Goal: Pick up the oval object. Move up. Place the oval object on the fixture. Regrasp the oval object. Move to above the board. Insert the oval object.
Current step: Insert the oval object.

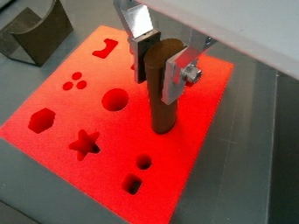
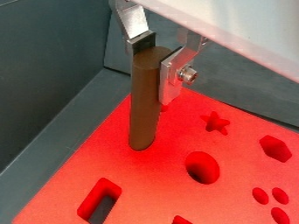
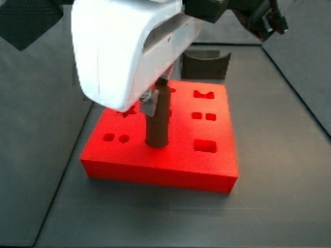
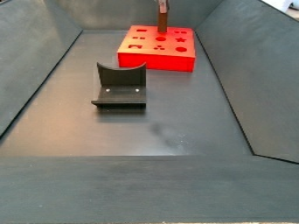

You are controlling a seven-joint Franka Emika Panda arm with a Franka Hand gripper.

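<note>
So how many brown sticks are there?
1. The brown stick stands upright, held in the gripper above the red board, its lower end at the board. None lies elsewhere, though the gripper hides part of the board in a side view.

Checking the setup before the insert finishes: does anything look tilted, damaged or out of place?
Nothing stands out. The gripper holds the oval object upright, its lower end at the board. The board lies flat in both side views, and the fixture stands apart from it on the floor, empty.
</note>
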